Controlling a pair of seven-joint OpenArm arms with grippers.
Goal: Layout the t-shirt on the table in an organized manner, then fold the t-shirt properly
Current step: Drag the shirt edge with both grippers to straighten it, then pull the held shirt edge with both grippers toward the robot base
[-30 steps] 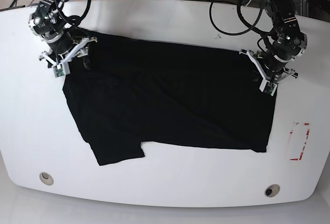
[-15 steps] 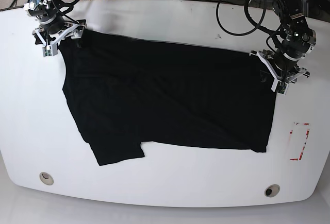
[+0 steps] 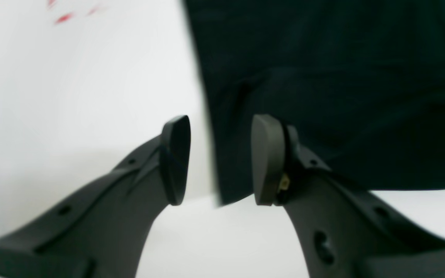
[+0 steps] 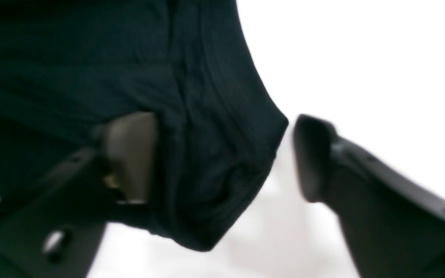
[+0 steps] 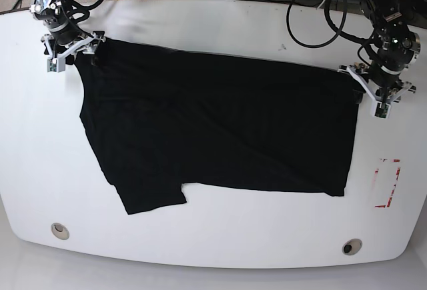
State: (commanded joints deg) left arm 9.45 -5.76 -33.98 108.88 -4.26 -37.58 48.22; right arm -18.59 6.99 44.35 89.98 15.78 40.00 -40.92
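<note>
**Limp black cloth, grip at the corners**

Fabric of the t-shirt [image 5: 213, 127] lies spread across the middle of the table [image 5: 220, 250], reaching from upper left to right of the base frame. It looks soft, light and floppy, likely to sag and crease, so hems and corners make the best holds. The right gripper [image 4: 222, 158] is spread wide around a bunched corner. The left gripper [image 3: 220, 160] is parted narrowly, straddling the shirt's edge, clamping nothing.

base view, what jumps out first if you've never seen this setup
A big black t-shirt sprawls across the middle of the glossy white table. The right gripper sits at its far corner on the view's left and the left gripper at the opposite far corner, both open. A red tape rectangle marks the right side.
</note>
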